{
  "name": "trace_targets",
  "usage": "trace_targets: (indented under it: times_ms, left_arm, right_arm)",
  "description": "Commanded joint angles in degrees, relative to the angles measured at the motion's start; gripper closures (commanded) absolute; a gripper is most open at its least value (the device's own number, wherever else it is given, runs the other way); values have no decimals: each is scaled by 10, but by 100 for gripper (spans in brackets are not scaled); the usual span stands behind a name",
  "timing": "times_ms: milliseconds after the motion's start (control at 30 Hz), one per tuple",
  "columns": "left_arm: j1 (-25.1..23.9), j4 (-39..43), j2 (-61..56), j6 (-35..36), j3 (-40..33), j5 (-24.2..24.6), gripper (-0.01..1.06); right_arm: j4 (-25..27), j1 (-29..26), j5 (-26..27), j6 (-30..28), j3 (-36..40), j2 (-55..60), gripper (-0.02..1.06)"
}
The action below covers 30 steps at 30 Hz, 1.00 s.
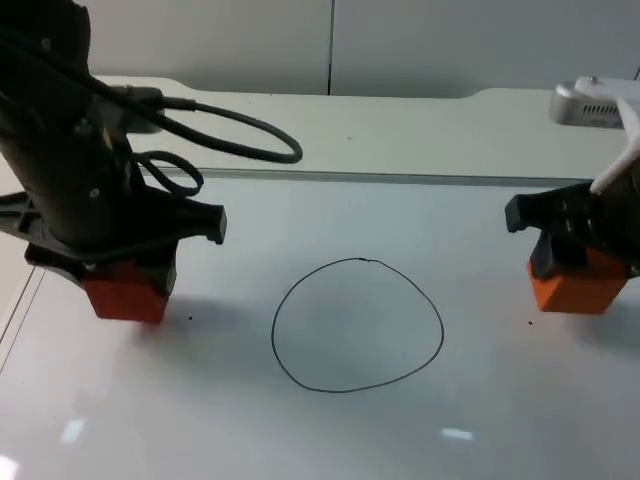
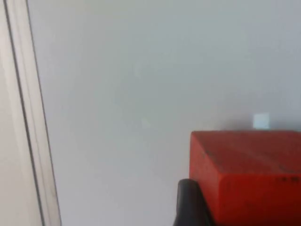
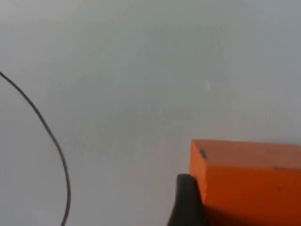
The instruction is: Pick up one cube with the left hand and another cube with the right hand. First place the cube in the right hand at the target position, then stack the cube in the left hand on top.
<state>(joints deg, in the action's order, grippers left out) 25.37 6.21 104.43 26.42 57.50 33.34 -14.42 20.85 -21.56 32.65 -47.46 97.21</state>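
Top view: left gripper [image 1: 125,285] down near the table's left edge, clamped on the red cube [image 1: 127,297], cube low over the white table [image 1: 350,440] and already lifted off it. Right gripper [image 1: 578,270] down near the table's right edge, clamped likewise on the orange cube [image 1: 577,289]. Drawn circle [image 1: 357,324] on the table midway between the two cubes, well apart from each, nothing inside it: plainly the target position, kept free for the orange cube first. Left wrist view: black fingertip [image 2: 190,205] pressed against the red cube's [image 2: 247,176] side face, table edge strip [image 2: 28,113] close by, confirming a spot near the left edge. Right wrist view: black fingertip [image 3: 188,202] flat on the orange cube's [image 3: 247,181] side, arc of the circle [image 3: 51,141] near, so only a short inward carry needed. Both grasps low on the side faces, probably for a level carry and a square stack. Judged stage: both cubes gripped and lifted, right-hand placement not yet done.
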Motion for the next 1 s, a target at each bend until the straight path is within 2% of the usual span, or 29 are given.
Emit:
trace_targets:
  times_ms: [0, 233, 367, 567, 667, 800, 967]
  left_arm:
    - [4, 44, -57, 6, 6, 6, 102]
    - [4, 119, -179, 12, 8, -3, 102]
    - [4, 152, -272, 13, 49, 0, 102]
    - [4, 157, -330, -3, 115, 1, 102]
    - [4, 157, -356, -34, 147, 5, 102]
    - [4, 155, -373, -38, 153, 14, 102]
    - [4, 147, -373, -66, 152, 34, 102]
  right_arm:
    - [-22, 3, -16, 3, -14, -43, 104]
    - [-87, 3, -80, 3, -78, -146, 104]
    - [-128, 3, -116, 3, -143, -214, 104]
    - [-140, 3, -120, 3, -192, -270, 104]
    - [-140, 3, -120, 3, -207, -304, 104]
    - [-141, 3, -133, -4, -207, -337, 104]
    - [-139, 3, -161, -46, -207, -353, 104]
